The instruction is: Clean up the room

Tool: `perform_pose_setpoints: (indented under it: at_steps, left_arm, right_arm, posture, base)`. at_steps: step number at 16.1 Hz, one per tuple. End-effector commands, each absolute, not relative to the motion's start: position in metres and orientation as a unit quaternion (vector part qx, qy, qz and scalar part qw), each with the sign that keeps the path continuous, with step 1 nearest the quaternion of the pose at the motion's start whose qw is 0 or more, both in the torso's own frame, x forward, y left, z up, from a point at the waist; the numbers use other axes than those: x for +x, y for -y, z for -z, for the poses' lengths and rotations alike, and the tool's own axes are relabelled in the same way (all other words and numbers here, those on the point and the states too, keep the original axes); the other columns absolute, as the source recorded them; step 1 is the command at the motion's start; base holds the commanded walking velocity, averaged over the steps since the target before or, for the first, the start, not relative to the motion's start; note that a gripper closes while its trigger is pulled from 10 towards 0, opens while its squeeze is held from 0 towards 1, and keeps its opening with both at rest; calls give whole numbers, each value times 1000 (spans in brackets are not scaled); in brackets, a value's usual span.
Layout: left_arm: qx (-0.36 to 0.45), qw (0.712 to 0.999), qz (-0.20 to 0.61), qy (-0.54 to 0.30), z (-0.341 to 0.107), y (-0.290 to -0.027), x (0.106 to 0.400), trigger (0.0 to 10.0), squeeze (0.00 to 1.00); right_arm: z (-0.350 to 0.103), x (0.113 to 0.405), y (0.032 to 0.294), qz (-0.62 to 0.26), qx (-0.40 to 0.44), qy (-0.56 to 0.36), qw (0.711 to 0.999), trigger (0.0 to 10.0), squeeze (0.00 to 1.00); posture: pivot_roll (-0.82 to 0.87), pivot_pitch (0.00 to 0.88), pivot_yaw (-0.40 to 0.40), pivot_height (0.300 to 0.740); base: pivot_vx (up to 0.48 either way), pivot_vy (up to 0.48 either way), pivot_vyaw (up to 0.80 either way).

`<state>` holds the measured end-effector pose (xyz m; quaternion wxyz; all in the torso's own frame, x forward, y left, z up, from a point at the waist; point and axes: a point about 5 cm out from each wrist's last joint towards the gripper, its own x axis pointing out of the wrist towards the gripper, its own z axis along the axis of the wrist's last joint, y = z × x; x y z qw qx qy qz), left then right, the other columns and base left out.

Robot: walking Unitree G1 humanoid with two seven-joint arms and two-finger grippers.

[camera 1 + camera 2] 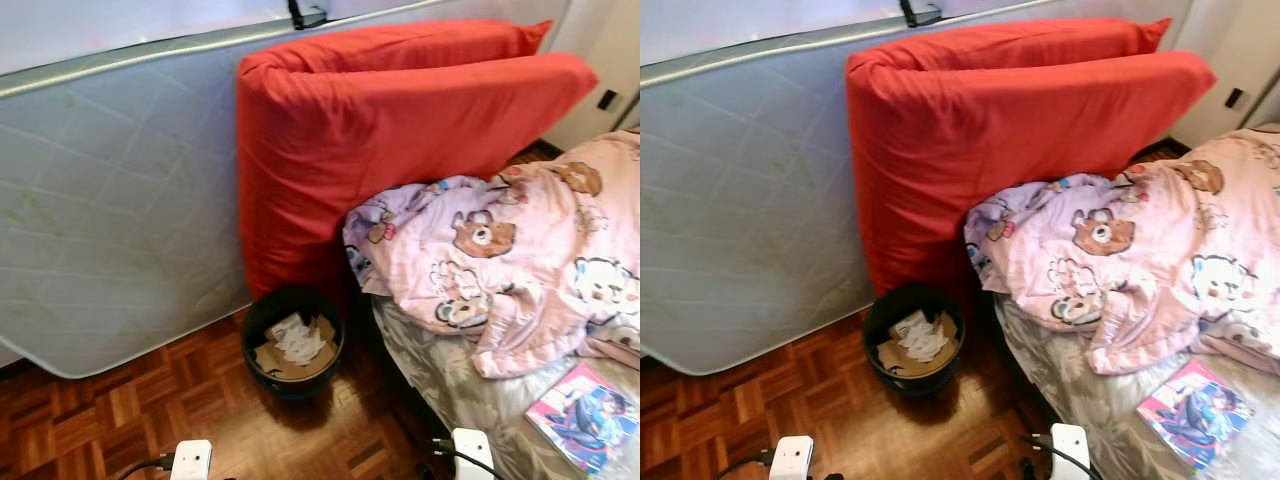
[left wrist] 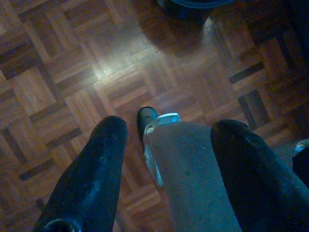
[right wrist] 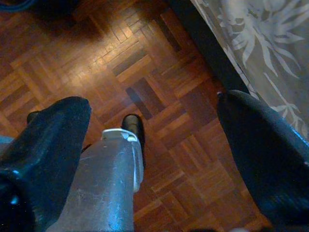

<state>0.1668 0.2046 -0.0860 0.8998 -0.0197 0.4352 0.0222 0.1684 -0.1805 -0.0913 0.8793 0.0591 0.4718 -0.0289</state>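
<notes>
Tools [image 2: 169, 159] [image 3: 149, 159] splayed above parquet [image 3: 145, 63].

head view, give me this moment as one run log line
left gripper: open, over floor | right gripper: open, idle | bin: holds paper scraps | book: on bed

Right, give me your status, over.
Left gripper and right gripper open, empty, low over the floor. Bin ahead holds paper scraps. Magazine and rumpled blanket on the bed. Nothing blocking.
</notes>
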Motion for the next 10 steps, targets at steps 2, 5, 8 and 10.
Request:
perform_pose_setpoints:
  at_steps: [2, 5, 8, 10]
  left_arm:
    - [-16, 897, -18, -441, 87, -204, 165, 10000, 0]
    - [-16, 899, -17, -437, 85, -202, 172, 10000, 0]
    - [-18, 900, -15, -436, 84, -199, 174, 10000, 0]
    - [-5, 900, -15, -436, 85, -200, 172, 10000, 0]
  right_arm:
    - [95, 164, 167, 21, 58, -483, 873, 10000, 0]
    - [94, 163, 176, 23, 57, -477, 877, 10000, 0]
    - [90, 171, 187, 28, 56, -471, 880, 10000, 0]
    - [89, 173, 185, 26, 55, -470, 880, 10000, 0]
  posture:
    - [59, 78, -25, 740]
    - [60, 68, -24, 740]
    - [59, 77, -29, 740]
    - [60, 84, -31, 740]
  base:
    - [0, 0, -763]
    - [0, 0, -763]
    - [0, 0, -763]
    - [0, -341, -766]
